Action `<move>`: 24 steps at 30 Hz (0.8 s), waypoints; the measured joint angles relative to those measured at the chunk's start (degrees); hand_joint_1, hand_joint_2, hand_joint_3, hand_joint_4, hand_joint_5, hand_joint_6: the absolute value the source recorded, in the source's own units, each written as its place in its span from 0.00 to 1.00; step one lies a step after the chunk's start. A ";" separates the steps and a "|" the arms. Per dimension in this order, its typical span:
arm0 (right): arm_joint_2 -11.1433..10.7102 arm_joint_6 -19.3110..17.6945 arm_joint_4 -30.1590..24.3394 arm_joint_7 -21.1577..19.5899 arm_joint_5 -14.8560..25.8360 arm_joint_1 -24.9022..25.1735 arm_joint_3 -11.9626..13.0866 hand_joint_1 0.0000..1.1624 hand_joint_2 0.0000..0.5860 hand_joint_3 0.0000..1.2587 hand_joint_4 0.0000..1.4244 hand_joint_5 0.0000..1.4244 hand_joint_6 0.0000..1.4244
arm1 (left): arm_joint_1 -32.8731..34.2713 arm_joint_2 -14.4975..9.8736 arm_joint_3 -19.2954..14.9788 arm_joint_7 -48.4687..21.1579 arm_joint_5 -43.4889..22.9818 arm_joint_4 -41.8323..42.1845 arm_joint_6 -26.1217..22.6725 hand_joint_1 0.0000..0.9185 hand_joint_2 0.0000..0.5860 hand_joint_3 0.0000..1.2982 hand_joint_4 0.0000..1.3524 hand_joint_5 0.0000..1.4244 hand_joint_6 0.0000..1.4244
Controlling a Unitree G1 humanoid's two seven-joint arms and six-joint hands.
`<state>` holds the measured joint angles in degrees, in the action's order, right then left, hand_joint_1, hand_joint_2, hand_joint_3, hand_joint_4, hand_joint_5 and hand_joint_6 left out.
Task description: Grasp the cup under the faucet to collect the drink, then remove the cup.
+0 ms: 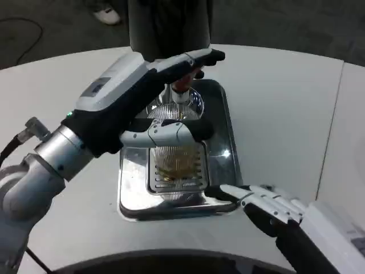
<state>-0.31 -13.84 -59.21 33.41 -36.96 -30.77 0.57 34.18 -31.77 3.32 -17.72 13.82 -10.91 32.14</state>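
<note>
Spreading across nearly the whole picture is a white table (285, 103), round at its far edge, with a seam running down its right side. Dark floor lies beyond the far edge, where a dark dispenser body (170, 25) rises at the middle of that edge.

Sitting on the table just in front of the dispenser is a shiny metal drip tray (228, 142), a rounded rectangle running from the far edge toward the near edge. Its job is plainly to catch spills, so everything wet happens over it. A slotted grille (177, 180) fills its near half.

Reaching in from the table's left edge is the left hand (145, 97), on its silver forearm, slanting toward the far edge. Its upper fingers (199, 59) stretch up toward the faucet (181, 85), a short spout with a reddish part, probably to work the tap. Its thumb curls above the clear ribbed cup (177, 157), which stands on the tray under the faucet, at the grille's far end. The hand is spread open above the cup, not clasping it. Amber liquid shows low in the cup, so filling seems under way and removal is not yet due.

Hovering at the table's near edge, by the tray's near right corner, is the right hand (268, 202). Its fingers are spread and hold nothing, their tips well above the tray rim; it seems to be waiting.
</note>
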 measured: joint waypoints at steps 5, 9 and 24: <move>-0.90 2.19 0.00 -1.67 -1.18 -0.56 -1.26 0.55 0.56 0.12 0.13 0.10 0.07 | -0.01 -0.50 0.00 0.00 0.00 0.00 0.16 0.00 0.15 0.15 0.13 0.19 0.14; -1.94 2.47 1.63 -4.90 -3.23 -0.25 -3.16 0.60 0.49 0.10 0.11 0.09 0.09 | -0.07 -0.85 0.00 0.00 0.01 0.01 0.27 0.00 0.15 0.15 0.13 0.19 0.14; -1.78 5.08 13.64 -17.81 -4.74 5.52 -8.11 0.65 0.38 0.07 0.07 0.04 0.08 | -0.14 -0.98 -0.01 0.00 0.00 0.05 0.36 0.00 0.15 0.15 0.13 0.19 0.14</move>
<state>-2.09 -8.76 -45.56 15.60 -41.70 -25.25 -7.54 34.04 -32.75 3.31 -17.72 13.81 -10.86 32.49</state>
